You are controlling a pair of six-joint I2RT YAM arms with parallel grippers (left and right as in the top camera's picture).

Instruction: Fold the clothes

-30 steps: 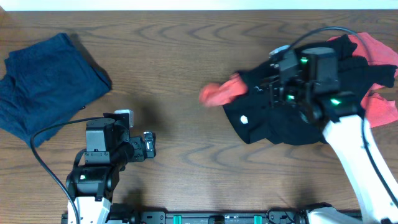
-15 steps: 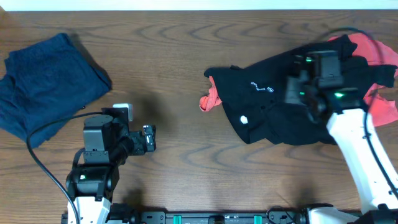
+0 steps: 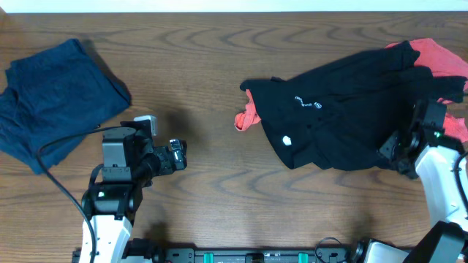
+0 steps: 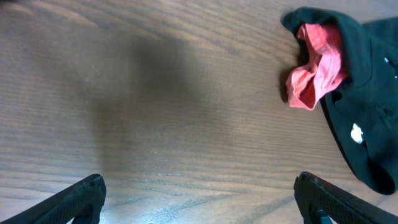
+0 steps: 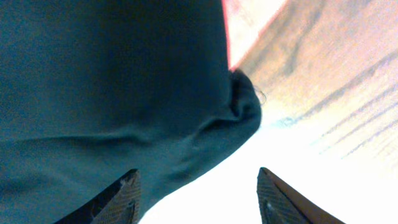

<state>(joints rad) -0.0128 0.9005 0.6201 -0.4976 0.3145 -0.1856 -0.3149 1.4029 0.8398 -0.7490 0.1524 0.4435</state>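
The black shirt (image 3: 344, 109) lies spread and rumpled at the right of the table, a tiny white logo on its left part; it also shows in the left wrist view (image 4: 367, 99) and the right wrist view (image 5: 112, 81). A coral-red garment (image 3: 247, 117) pokes out from under its left edge, and more of it shows at the far right (image 3: 439, 55). It also shows in the left wrist view (image 4: 314, 71). A navy blue garment (image 3: 55, 95) lies folded at the far left. My right gripper (image 3: 391, 150) is open and empty at the shirt's lower right edge. My left gripper (image 3: 178, 157) is open and empty over bare wood.
The wooden table (image 3: 197, 66) has bare wood between the navy garment and the shirt. A black cable (image 3: 62, 150) runs from the left arm across the navy garment's edge.
My right gripper let go of the black shirt and drew back to the lower right. The shirt now lies spread over the coral-red garment. The left arm barely moved.
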